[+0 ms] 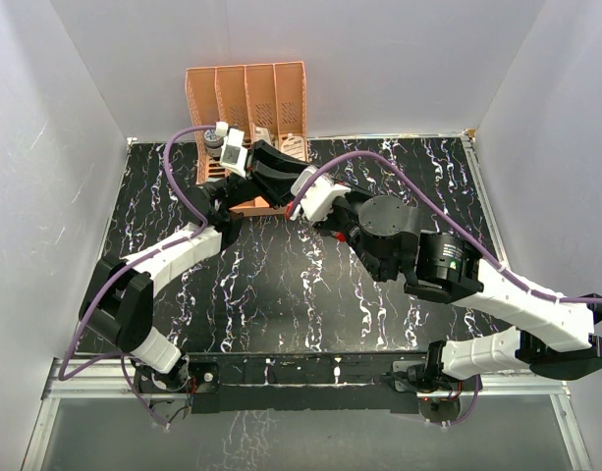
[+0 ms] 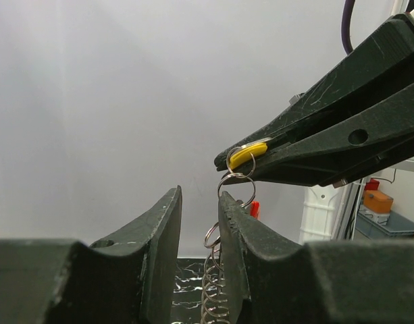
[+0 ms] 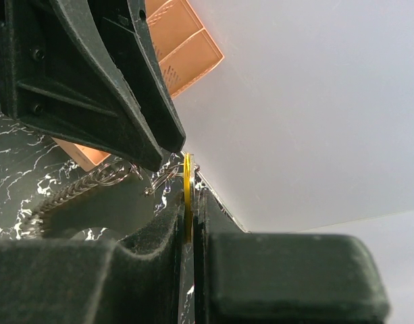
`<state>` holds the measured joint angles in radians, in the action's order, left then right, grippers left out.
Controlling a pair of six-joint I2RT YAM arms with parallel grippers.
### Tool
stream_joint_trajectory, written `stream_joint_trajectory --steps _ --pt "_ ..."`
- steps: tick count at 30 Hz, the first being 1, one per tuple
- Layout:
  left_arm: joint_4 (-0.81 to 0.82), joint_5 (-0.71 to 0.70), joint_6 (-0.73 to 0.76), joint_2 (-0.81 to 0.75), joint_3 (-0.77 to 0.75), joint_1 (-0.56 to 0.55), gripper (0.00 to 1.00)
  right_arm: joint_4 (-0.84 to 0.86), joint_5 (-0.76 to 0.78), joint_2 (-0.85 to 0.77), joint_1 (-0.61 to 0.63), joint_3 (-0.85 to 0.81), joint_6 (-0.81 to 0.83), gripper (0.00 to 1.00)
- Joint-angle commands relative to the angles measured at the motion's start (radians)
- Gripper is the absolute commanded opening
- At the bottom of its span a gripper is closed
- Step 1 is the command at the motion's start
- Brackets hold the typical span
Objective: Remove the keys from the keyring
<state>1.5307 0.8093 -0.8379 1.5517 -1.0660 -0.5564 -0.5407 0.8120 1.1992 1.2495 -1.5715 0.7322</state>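
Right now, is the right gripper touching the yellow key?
Touching. The right wrist view shows the yellow key pinched edge-on between the shut fingers of the right gripper, no gap either side. The left wrist view shows the same pinch.

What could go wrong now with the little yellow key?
The black right gripper pinches the tiny yellow-gold metal key near its tips; a tug might slip it free. The black left gripper's jaws stand apart below the thin silver wire keyring, so pulling may just drag it along.
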Motion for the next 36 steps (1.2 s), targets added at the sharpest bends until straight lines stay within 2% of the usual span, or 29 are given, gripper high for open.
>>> stream_joint_trajectory --steps 1,13,19,26,36 --pt "0.066 0.006 -0.003 -0.038 -0.021 -0.013 0.27 0.093 0.003 -0.018 0.005 0.0 0.009 0.0" --pt "0.067 0.003 -0.004 -0.03 -0.035 -0.031 0.27 0.099 0.003 -0.022 0.005 0.005 0.009 0.0" --pt "-0.006 0.004 0.069 -0.042 -0.031 -0.065 0.22 0.109 0.0 -0.019 0.005 0.008 0.012 0.0" --pt "-0.121 -0.071 0.191 -0.1 0.007 -0.081 0.07 0.111 0.001 -0.022 0.005 0.008 0.009 0.0" --pt "-0.164 -0.105 0.236 -0.122 0.043 -0.085 0.14 0.109 0.012 -0.027 0.005 0.006 0.012 0.0"
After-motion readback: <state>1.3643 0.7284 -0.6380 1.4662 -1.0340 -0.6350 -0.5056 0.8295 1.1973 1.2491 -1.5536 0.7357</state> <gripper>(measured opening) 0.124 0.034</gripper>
